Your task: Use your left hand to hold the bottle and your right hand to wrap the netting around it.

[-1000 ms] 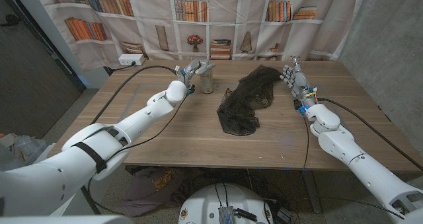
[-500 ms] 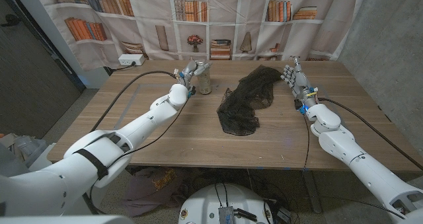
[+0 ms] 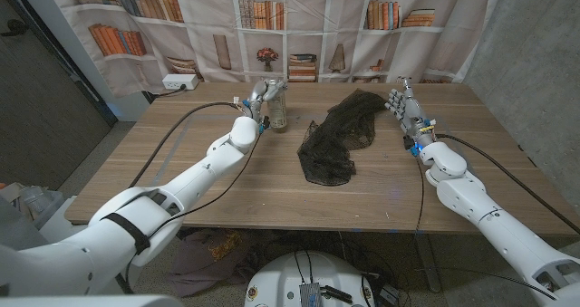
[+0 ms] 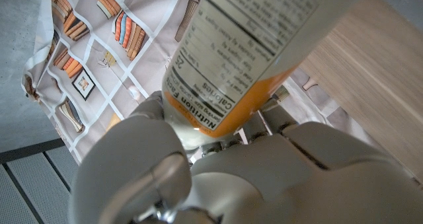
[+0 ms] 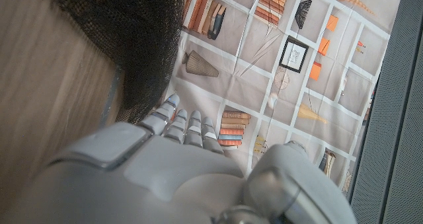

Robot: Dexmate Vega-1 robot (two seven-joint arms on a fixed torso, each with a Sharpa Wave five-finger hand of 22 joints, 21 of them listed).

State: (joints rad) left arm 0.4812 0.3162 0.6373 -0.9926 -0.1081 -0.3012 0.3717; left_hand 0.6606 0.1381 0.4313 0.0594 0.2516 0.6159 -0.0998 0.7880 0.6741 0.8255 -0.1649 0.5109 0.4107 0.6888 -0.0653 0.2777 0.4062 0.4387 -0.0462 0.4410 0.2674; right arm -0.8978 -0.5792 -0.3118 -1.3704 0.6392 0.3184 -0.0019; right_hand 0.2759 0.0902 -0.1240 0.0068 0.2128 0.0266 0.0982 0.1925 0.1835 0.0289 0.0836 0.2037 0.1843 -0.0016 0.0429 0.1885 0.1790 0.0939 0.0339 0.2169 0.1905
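Labelled bottle (image 3: 278,113) upright, dark netting (image 3: 336,135) spread nearby

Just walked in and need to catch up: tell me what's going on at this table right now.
A two-armed robot is set to wrap a bottle in netting. Its left hand grips the bottle at the far side of the wooden table; the left wrist view shows the fingers closed around the labelled bottle with an orange band on its label. The black netting lies spread on the table, unwrapped. The right hand is beside the netting's far edge, holding nothing, fingers extended. Wrapping hasn't begun.
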